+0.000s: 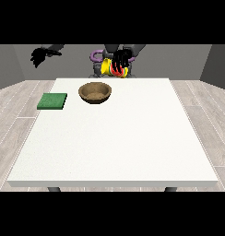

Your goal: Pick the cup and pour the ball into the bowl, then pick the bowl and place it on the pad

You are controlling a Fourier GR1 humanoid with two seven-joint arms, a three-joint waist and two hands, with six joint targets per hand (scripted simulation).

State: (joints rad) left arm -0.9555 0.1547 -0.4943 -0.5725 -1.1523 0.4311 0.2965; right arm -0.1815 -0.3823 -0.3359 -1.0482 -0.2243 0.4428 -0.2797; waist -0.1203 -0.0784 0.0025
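1. Grey walls, pale plank floor; white table (114, 138) fills mid-view, robot small at top behind far edge.
2. Bowl (95, 92): brown, upright on table nr far edge, left of centre. Contents not discernible.
3. Pad (52, 101): green, flat on table at left edge, well apart from bowl, nothing on it.
4. Cup (106, 67): yellow, off the table, above/behind far edge, up-right of bowl. Red stripes show by it.
5. Hand at view's right (121, 60): fingers curled round cup, holding it in air.
6. Hand at view's left (39, 56): raised, well left of table, above floor level of view; holds nothing; finger state – can't tell.
7. Ball: not visible; whether inside cup can't tell.
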